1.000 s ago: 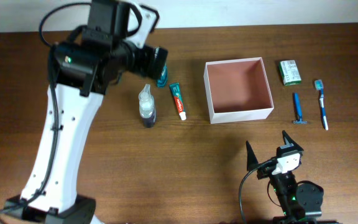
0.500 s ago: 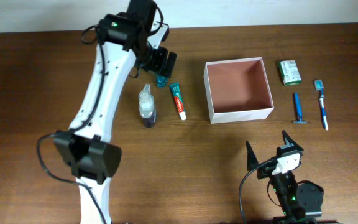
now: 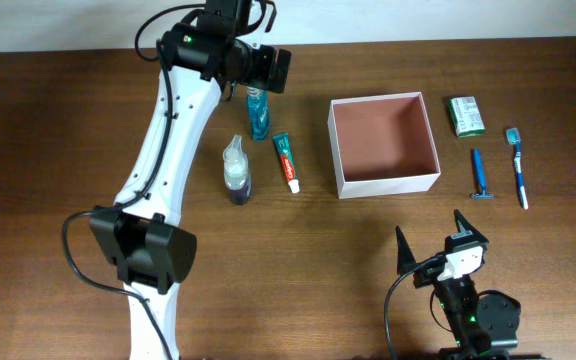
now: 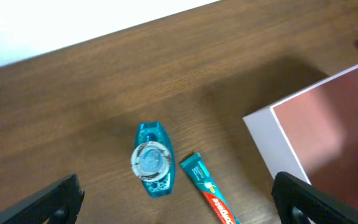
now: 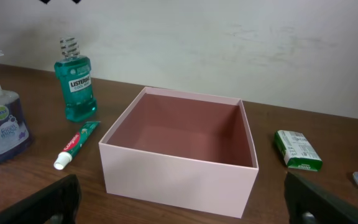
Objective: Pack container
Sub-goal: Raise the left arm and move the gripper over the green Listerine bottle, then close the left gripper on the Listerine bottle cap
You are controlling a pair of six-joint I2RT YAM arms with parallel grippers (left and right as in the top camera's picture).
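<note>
**Left arm lining up on first item, container empty**

The container sits on the table, open side up, nothing inside. All toiletries lie outside it. To its left stand the mouthwash bottle and the toothpaste tube, with the soap pump bottle farther left. To its right are the green-and-white packet, the razor and the toothbrush.

The left pincer hangs above the mouthwash bottle with its jaws spread wide and nothing between them. In the wrist view the bottle cap shows from above, slightly left of centre between the fingers. The right pincer is parked on the near side of the container, jaws also wide apart and holding nothing.

Step, as I judge it: approach for the first pick, likely the mouthwash. The next move calls for a small shift to centre the jaws over the cap. After that it needs a straight descent, a squeeze on the neck or body, and a lift clear of the toothpaste tube just beside it.
</note>
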